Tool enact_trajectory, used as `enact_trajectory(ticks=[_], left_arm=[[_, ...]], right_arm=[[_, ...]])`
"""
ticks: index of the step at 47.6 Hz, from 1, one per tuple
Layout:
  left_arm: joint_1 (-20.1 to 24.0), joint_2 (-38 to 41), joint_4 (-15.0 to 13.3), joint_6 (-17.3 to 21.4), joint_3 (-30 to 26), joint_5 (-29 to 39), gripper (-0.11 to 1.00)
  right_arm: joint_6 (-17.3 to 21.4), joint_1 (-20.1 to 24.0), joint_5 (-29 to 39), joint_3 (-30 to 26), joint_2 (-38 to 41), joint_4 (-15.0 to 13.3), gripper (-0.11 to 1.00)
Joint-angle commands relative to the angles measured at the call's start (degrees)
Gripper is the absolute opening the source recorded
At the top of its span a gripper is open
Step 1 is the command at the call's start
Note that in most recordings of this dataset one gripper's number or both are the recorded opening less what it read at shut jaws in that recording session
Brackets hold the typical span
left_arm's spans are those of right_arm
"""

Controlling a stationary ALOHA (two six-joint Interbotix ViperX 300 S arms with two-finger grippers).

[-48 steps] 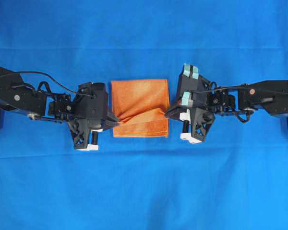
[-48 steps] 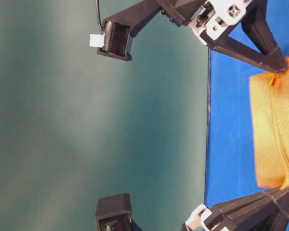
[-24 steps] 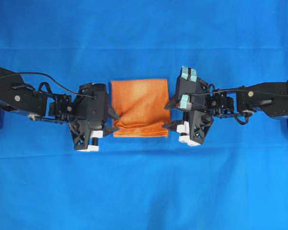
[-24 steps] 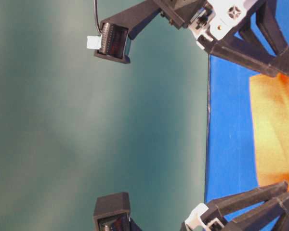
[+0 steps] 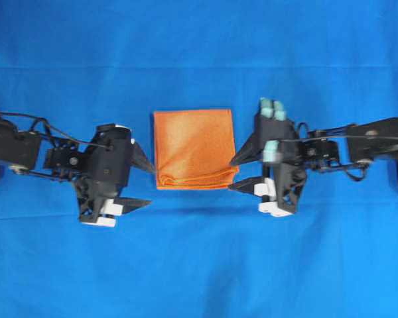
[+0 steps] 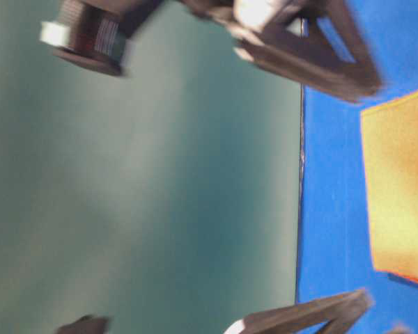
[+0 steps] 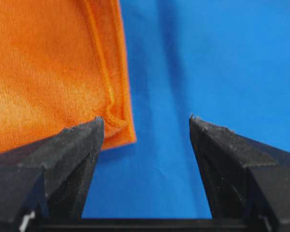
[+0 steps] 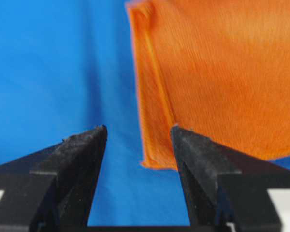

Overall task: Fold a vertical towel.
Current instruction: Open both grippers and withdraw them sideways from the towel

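- One blue table cloth [image 5: 199,265] covers the whole bench; nothing on it but the work.
- Towel [image 5: 195,148] lies mid-table, squarish, layers stacked, doubled edge nearest. Fold looks made; possibly one more left.
- Left gripper [image 5: 143,183] and right gripper [image 5: 234,173] flank it, jaws wide, holding nothing.

Folded towel [image 5: 194,147] lies flat mid-table on the blue table cloth [image 5: 199,265]. Left end effector [image 5: 143,183] and right end effector [image 5: 235,173], both spread, flank its sides. Cloth above and below the towel lies bare, open to approach.
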Motion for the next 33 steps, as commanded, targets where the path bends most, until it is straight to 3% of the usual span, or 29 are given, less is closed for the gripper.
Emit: enact_trajectory(ticks=[1, 13, 33], left_arm=[[-0.3, -4.8, 0.0, 0.0, -0.5, 1.8, 0.68], [-0.3, -17.3, 0.1, 0.4, 1.7, 3.3, 0.68], [0.5, -41.7, 0.1, 1.6, 10.5, 3.6, 0.68]], right_arm=[[-0.2, 0.0, 0.7, -0.6, -5.0, -0.4, 0.60], [-0.4, -0.2, 2.7, 0.6, -16.3, -3.2, 0.59], [-0.4, -1.8, 6.0, 7.4, -35.4, -4.3, 0.59]])
